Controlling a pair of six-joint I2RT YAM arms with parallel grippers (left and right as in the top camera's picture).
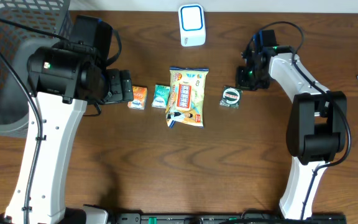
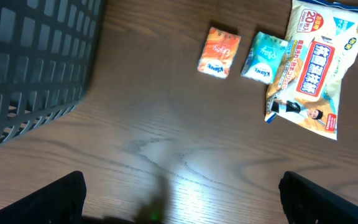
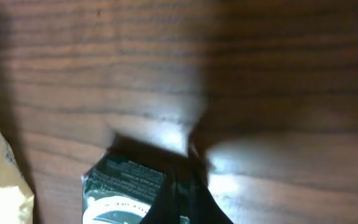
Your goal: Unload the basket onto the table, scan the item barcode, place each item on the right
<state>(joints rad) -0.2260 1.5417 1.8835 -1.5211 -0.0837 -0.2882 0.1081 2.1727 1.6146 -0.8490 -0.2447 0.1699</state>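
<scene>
Step in hand: pickup. The right gripper (image 3: 179,190) is shut and empty at the edge of the dark packet (image 1: 231,96), which lies on the table (image 1: 166,168). The left gripper (image 2: 179,205) stands wide and empty. Next move: open the right gripper and grasp the packet.

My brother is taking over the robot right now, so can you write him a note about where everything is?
Left pincer: open, empty, over the table beside the basket.
Right pincer: shut, empty, at the edge of the dark green packet, which lies on the table.
White scanner: stands at the table's far edge.
Done: nothing yet.
Left to do: grasp and lift the packet and show its barcode to the scanner.
</scene>
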